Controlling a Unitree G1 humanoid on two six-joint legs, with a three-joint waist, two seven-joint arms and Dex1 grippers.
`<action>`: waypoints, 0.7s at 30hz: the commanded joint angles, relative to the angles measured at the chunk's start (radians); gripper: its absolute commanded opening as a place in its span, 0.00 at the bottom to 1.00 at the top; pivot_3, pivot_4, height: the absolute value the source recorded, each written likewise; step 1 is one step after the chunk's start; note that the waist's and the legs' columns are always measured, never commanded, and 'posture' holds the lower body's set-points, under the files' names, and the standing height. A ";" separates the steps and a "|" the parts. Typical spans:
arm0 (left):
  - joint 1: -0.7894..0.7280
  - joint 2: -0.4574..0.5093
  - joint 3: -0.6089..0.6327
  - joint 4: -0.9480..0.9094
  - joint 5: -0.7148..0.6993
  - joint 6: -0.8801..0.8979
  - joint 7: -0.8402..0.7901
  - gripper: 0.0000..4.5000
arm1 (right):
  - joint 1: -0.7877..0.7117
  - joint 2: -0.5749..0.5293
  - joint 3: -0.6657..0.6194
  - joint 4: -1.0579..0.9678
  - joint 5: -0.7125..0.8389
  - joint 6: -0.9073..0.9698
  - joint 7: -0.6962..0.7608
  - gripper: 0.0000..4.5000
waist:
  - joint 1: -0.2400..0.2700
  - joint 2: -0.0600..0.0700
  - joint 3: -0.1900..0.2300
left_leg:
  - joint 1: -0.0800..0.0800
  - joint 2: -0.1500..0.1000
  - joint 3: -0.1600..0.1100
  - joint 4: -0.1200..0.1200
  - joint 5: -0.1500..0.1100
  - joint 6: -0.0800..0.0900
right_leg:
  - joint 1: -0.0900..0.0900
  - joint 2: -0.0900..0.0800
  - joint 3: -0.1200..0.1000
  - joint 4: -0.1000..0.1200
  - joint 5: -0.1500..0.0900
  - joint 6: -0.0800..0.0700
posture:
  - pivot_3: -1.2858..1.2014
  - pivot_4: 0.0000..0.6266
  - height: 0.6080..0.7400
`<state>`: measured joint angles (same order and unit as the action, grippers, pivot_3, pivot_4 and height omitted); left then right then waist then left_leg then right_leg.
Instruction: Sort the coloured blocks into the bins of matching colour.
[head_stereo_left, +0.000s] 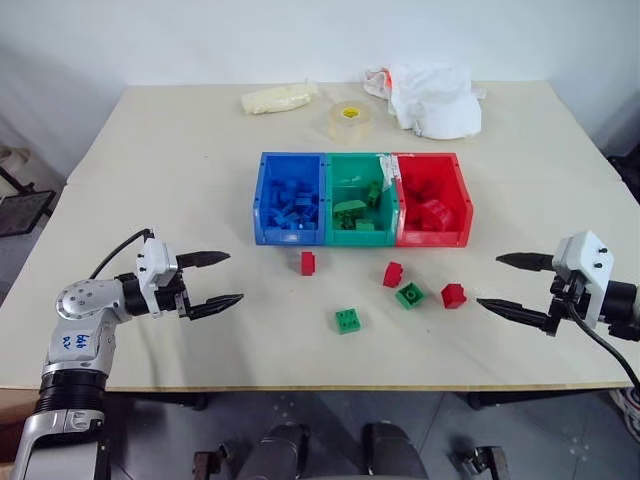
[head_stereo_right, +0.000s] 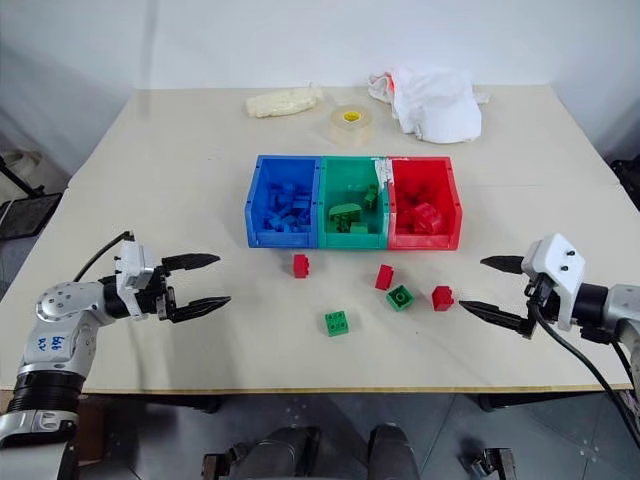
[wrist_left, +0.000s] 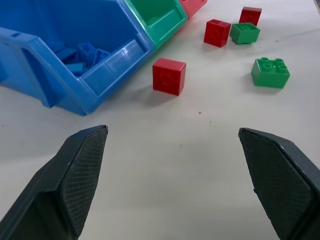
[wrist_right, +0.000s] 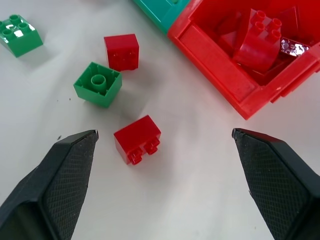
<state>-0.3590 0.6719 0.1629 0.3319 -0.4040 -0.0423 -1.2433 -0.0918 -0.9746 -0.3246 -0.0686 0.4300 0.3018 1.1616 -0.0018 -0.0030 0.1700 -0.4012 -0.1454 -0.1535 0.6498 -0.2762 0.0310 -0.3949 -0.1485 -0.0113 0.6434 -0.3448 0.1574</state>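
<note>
Left gripper (head_stereo_left: 218, 279) at lower left of the head view, fingers spread wide, holding nothing, hovering over bare table (head_stereo_left: 180, 170). Right gripper (head_stereo_left: 510, 284) at lower right, likewise spread wide and empty, pointing in toward the loose blocks. Three joined bins at frame centre: blue bin (head_stereo_left: 290, 237) on the left, green bin (head_stereo_left: 358, 236) in the middle, red bin (head_stereo_left: 432, 238) on the right. Blue bin heaped with blue blocks, too jumbled to count; green bin with a few green blocks; red bin with several red ones. Five loose blocks on the table just below the bins: three red, two green, no blue. First red block (head_stereo_left: 308, 263) below the seam of the blue and green bins, apart from the others. Second red block (head_stereo_left: 392, 274) below the red bin's left corner, with a green block (head_stereo_left: 409, 295) just beside it, upside down, hollow underside facing up. Third red block (head_stereo_left: 453, 295) lying on its side, studs sideways, nearest the right gripper. Second green block (head_stereo_left: 348, 320), four studs on top, lowest in the frame, near centre. Along the upper edge of the table: one tape roll (head_stereo_left: 351, 120), one white cloth bundle (head_stereo_left: 433, 100) at upper right, one pale yellowish packet (head_stereo_left: 278, 98) left of the roll.
</note>
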 joint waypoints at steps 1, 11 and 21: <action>-0.033 0.000 0.015 0.000 -0.020 0.026 0.012 0.99 | -0.012 -0.013 -0.029 -0.010 0.007 -0.013 -0.004 1.00 | 0.001 0.000 0.000 | 0.000 0.000 0.000 0.000 0.000 0.000 | 0.000 0.000 0.000 0.000 0.000 0.000 | 0.52 0.24 1.00; -0.042 0.005 -0.022 -0.050 -0.004 0.118 0.032 0.99 | 0.032 -0.044 -0.068 -0.039 0.017 0.089 -0.034 1.00 | 0.001 0.000 0.000 | 0.000 0.000 0.000 0.000 0.000 0.000 | 0.000 0.001 0.000 0.001 0.000 0.000 | 0.52 0.24 1.00; -0.070 -0.008 -0.034 -0.014 -0.020 0.113 -0.047 0.99 | 0.207 -0.125 -0.209 -0.015 -0.022 0.121 0.008 1.00 | 0.006 0.000 0.000 | 0.000 0.000 0.000 0.001 0.000 0.000 | 0.000 0.001 0.000 0.000 0.000 0.000 | 0.52 0.24 1.00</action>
<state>-0.4122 0.6635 0.1223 0.3270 -0.4051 0.0863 -1.2724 0.1077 -1.0748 -0.4854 -0.0752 0.4066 0.4206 1.1576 0.0039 -0.0029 0.1700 -0.4013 -0.1454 -0.1529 0.6504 -0.2764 0.0312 -0.3948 -0.1479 -0.0117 0.6433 -0.3448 0.1574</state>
